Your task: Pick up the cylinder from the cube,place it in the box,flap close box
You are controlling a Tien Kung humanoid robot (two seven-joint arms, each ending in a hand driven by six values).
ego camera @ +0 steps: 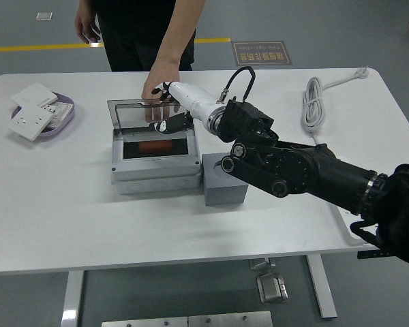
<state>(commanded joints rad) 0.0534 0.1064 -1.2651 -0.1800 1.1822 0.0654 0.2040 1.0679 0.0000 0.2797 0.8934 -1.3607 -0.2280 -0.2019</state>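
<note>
A grey box (pixel 153 176) stands at mid-table with its clear flap lid (pixel 133 117) raised. An orange-red cylinder (pixel 155 146) lies inside the box. A grey cube (pixel 225 182) sits against the box's right side with nothing on top. My right hand (pixel 169 105) reaches in from the right on a black forearm. Its fingers are spread at the lid's right edge and hold nothing. A person's hand (pixel 155 83) is behind the lid, right beside my fingertips. My left arm is out of view.
A purple tray (pixel 63 117) with white socket plates (pixel 28 121) sits at the far left. A coiled white cable (pixel 313 102) lies at the far right. The person stands at the far side of the table.
</note>
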